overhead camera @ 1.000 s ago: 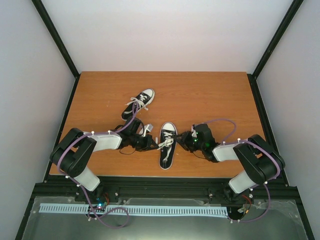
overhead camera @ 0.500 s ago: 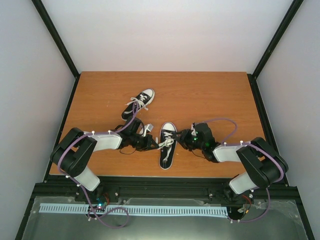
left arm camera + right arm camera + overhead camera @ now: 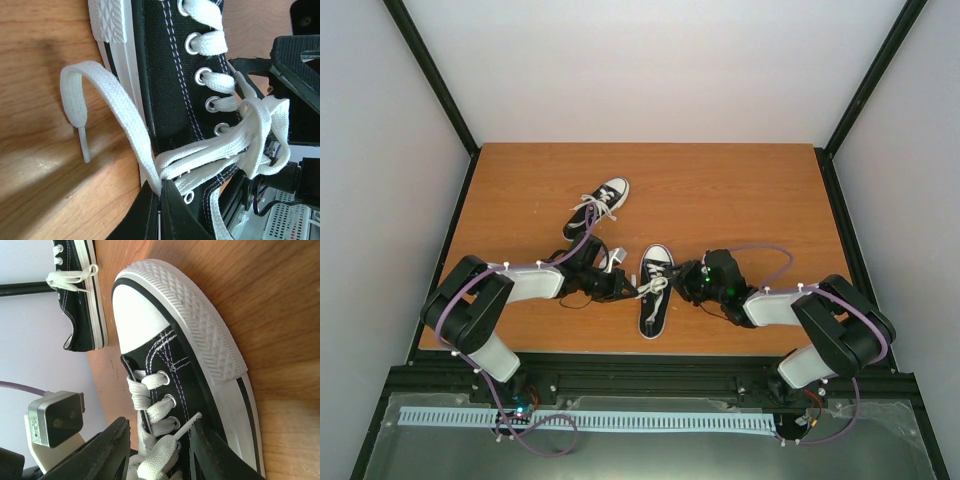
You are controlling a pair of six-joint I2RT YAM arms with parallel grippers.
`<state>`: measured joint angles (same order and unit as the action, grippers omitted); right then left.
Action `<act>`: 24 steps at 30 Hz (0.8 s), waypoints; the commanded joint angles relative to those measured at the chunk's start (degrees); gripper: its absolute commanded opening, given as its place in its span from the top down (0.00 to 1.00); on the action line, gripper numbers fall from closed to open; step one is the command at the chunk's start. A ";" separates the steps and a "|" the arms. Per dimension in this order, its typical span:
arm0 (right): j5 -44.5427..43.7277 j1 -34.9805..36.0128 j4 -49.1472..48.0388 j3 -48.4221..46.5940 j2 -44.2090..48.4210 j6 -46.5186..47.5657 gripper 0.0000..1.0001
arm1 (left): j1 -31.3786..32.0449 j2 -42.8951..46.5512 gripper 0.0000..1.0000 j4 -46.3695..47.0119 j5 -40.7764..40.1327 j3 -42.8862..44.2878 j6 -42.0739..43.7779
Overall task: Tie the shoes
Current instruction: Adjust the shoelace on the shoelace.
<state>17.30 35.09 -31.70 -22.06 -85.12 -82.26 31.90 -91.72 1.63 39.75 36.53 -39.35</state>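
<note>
The near shoe (image 3: 655, 292) lies with its toe pointing to the far side, between both grippers. My left gripper (image 3: 626, 288) is at its left side, shut on a white lace (image 3: 150, 160) pinched between the fingertips (image 3: 161, 192). The lace's free end loops over the wood to its tip (image 3: 85, 147). My right gripper (image 3: 160, 452) is open at the shoe's right side (image 3: 686, 279). Its fingers (image 3: 102, 450) straddle the laced eyelets, and a loose lace end (image 3: 165, 450) lies between them. The second shoe (image 3: 599, 207) lies farther back on the left, also in the right wrist view (image 3: 80, 295).
The wooden table (image 3: 750, 200) is enclosed by white walls and black frame posts. In the left wrist view the black body of the right gripper (image 3: 297, 65) sits close beyond the shoe. The left wrist's grey camera block (image 3: 55, 420) shows in the right wrist view.
My right gripper has turned a little, still close to the near shoe. My left gripper keeps its hold on the lace and has hardly moved.
</note>
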 commanded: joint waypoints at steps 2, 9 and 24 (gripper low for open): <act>-2.91 1.41 0.97 0.00 -0.54 -4.96 0.66 | -0.43 -0.13 0.99 1.36 1.08 1.52 0.49; -3.78 2.56 1.07 -0.25 -2.11 -7.88 0.72 | -0.44 -0.04 0.99 1.37 1.37 1.39 0.51; -13.93 2.17 11.96 -0.33 6.79 -4.62 0.97 | -0.43 1.78 0.99 3.66 0.84 1.98 -0.11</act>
<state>10.41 37.54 -27.09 -22.22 -84.14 -89.41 31.90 -91.68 2.70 40.47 36.58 -39.40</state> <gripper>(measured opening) 0.032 0.012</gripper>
